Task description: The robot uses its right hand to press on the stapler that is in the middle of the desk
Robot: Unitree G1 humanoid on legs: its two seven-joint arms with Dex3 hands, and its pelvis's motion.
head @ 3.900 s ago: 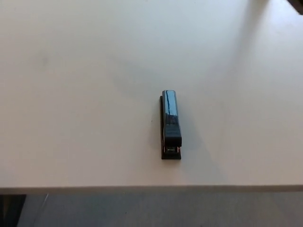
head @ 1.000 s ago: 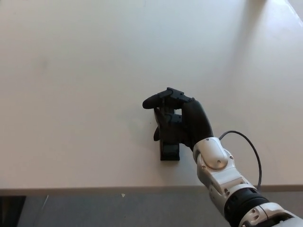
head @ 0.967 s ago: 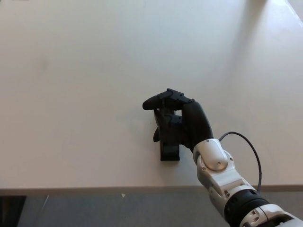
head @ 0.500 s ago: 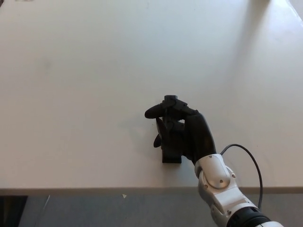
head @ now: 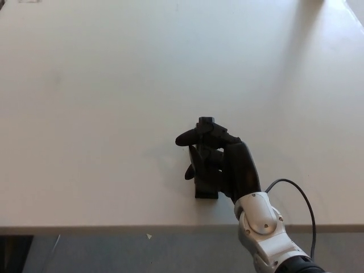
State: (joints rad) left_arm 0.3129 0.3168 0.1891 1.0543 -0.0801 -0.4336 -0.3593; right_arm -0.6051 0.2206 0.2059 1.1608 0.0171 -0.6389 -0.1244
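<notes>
A plain white bench filled almost the whole head view, with its front edge running across the bottom of the picture. A black stapler lay near that front edge, a little right of centre, with its length pointing away from the robot. Most of the stapler was hidden under the robot's right hand — only its near end showed clearly below the fingers. The hand was black, and it came in from the lower right on a silver-grey wrist with a thin black cable looping beside it. The hand rested on top of the stapler with its fingers curled down over it; the thumb stuck out to the picture's left. Whether the fingers actually gripped the stapler or only pressed on it could not be told. The left hand did not show.
</notes>
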